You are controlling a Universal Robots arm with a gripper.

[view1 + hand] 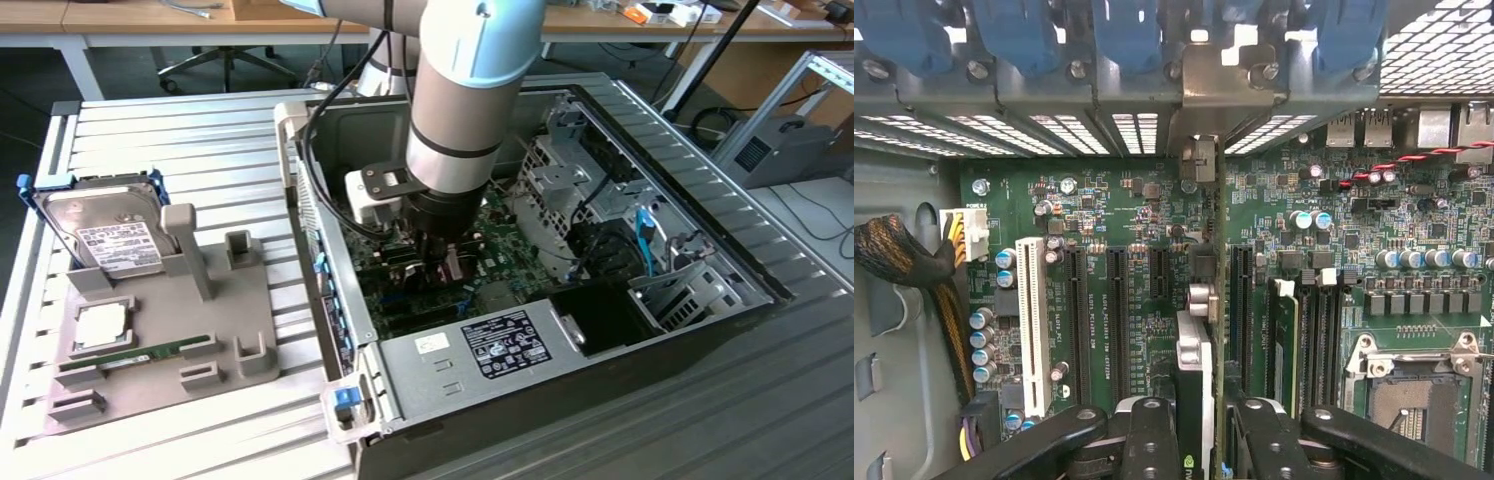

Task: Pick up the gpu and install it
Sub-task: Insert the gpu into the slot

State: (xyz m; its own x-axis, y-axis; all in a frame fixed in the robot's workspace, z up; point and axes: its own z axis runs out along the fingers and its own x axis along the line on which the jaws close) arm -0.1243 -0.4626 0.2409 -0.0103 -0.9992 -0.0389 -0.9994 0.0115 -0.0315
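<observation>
My gripper (1204, 420) reaches down inside the open computer case (334, 400), just above the green motherboard (1124, 200). It is shut on the gpu (1197, 360), with a black finger (1149, 440) pressed on each side. The card faces the wrist camera edge-on and runs along a black expansion slot. Its silvery bracket (1229, 95) sits at the case's rear slot openings. Whether the card's edge is fully down in the slot cannot be told. In the exterior view the arm's wrist covers most of the card, and the gripper (434, 262) hangs over the board's middle.
A white slot (1032, 325) and black slots lie beside the card, and a memory stick (1284, 345) stands seated near the CPU socket (1414, 390). A cable bundle (899, 260) hangs at the case wall. A grey fixture (227, 330) outside holds a hard drive (114, 235).
</observation>
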